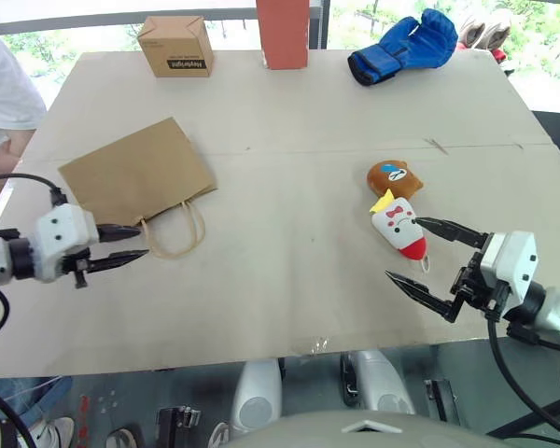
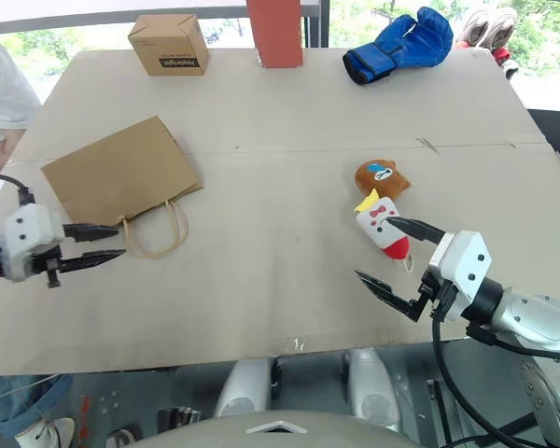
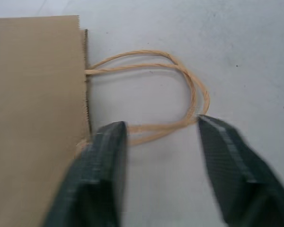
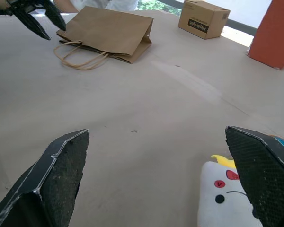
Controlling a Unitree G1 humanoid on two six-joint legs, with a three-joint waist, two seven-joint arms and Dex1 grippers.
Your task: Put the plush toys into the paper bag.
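Brown kraft paper bag (image 1: 138, 177) lies flat on the tabletop (image 1: 289, 131) in the head views, its mouth closed flat and its cord handles (image 1: 174, 230) trailing toward the robot; the left tool (image 1: 124, 247) hovers just beside those handles with its fingers parted and nothing between them; the right tool (image 1: 427, 259) stands wide open just short of the white cone toy (image 1: 399, 228), empty, one finger beside the toy's red tip; the bear head (image 1: 394, 177) touches the cone's yellow tuft, and both toys lie well apart from the bag; a cardboard box (image 1: 175, 45), a red post (image 1: 283, 32) and a blue glove (image 1: 403, 45) sit at the far edge.

Left wrist view: the two dark fingers (image 3: 100, 175) straddle the loop of the handles above the tabletop, gripping nothing; whether they touch the cord I cannot tell.

Right wrist view: the fingers (image 4: 52, 179) spread wide with bare tabletop between them; the cone toy sits by one finger; the bag lies far off, collapsed flat.
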